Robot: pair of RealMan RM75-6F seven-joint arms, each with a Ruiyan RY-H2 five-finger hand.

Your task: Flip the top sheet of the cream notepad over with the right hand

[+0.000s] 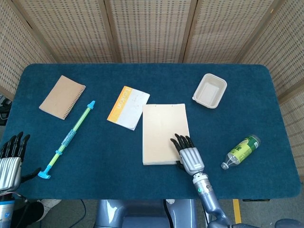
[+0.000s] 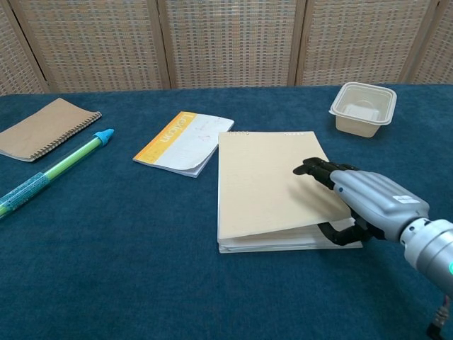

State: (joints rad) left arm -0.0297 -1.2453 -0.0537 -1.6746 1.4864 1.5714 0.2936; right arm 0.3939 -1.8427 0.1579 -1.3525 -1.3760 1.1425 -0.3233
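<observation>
The cream notepad [image 1: 164, 130] lies at the middle of the blue table, long side running away from me. My right hand [image 1: 190, 157] is at its near right corner. In the chest view the right hand [image 2: 368, 200] has its fingers on top of the top sheet [image 2: 265, 177] and its thumb under it, pinching it. The sheet's near edge is raised off the white pages [image 2: 283, 243] below, more on the right side. My left hand [image 1: 10, 159] hangs off the table's near left corner, fingers spread, holding nothing.
An orange-and-white booklet [image 1: 128, 107] touches the notepad's far left corner. Further left lie a green-blue toy water squirter and a brown spiral notebook [image 1: 61, 96]. A white plastic tray [image 1: 209, 90] stands at the far right, and a green bottle [image 1: 242, 151] lies right of my hand.
</observation>
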